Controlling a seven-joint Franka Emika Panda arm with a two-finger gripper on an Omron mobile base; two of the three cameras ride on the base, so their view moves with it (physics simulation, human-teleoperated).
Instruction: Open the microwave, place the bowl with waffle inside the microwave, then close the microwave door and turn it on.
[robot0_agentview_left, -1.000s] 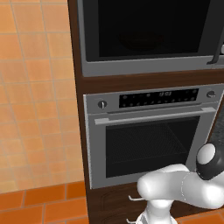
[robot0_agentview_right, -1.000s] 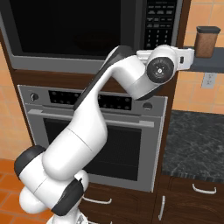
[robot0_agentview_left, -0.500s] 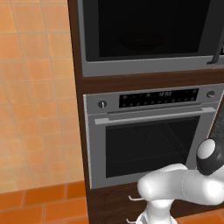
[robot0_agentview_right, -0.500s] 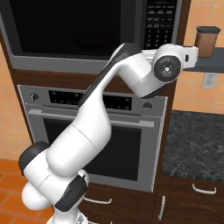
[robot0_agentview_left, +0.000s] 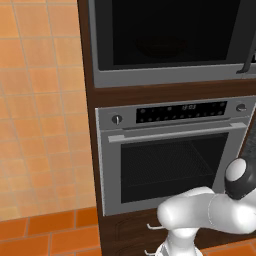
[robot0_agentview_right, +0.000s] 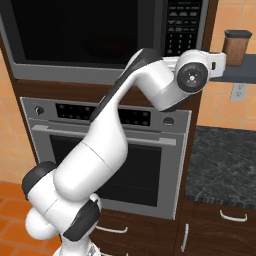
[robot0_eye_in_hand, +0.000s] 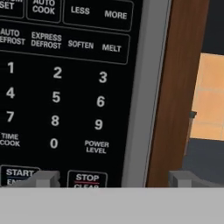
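Note:
The microwave (robot0_agentview_left: 170, 35) has its black glass door (robot0_agentview_right: 85, 30) shut flush in the grey frame, with the dark vertical handle (robot0_agentview_left: 246, 50) at its right side. My gripper (robot0_eye_in_hand: 114, 180) faces the microwave's keypad (robot0_eye_in_hand: 57, 96) from close up, jaws open and nothing between them. One fingertip (robot0_eye_in_hand: 46, 178) stands under the START key, the other below the wooden cabinet edge. In the right base view the hand (robot0_agentview_right: 200, 70) hangs just under the keypad (robot0_agentview_right: 185, 25). A dim round shape (robot0_agentview_left: 160, 47) shows behind the glass; I cannot tell whether it is the bowl. The waffle is hidden.
A silver oven (robot0_agentview_left: 175, 160) with a bar handle sits below the microwave in the dark wood cabinet. To the right are a shelf with a brown canister (robot0_agentview_right: 235, 47), a wall outlet (robot0_agentview_right: 239, 91) and a dark stone counter (robot0_agentview_right: 225, 165). Orange tiles (robot0_agentview_left: 40, 125) cover the left wall.
The hand has slid a little to the right under the keypad and the forearm has swung with it. The jaws stay open and the microwave door stays shut.

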